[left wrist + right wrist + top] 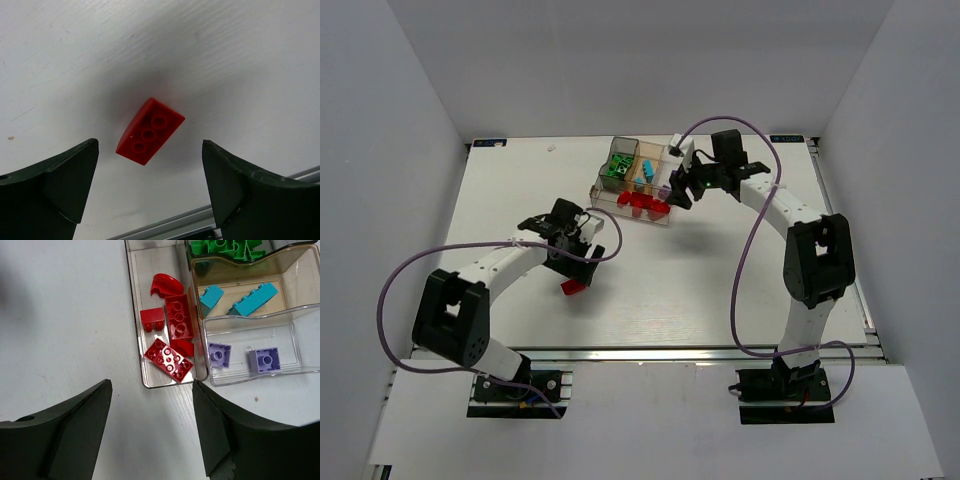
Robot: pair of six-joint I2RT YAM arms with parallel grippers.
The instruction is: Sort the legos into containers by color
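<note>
Straddling one red lego (150, 131), mid-frame, my left pincer (150, 172) stood apart; right pincer (151, 407) apart too. I judged closing squarely across its long sides best.

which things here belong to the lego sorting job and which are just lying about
Job:
loose red brick on the table
divided tray
in it: red bricks, green bricks, cyan bricks, purple bricks

Lying about:
purple cables
metal rail at the table's near edge
</note>
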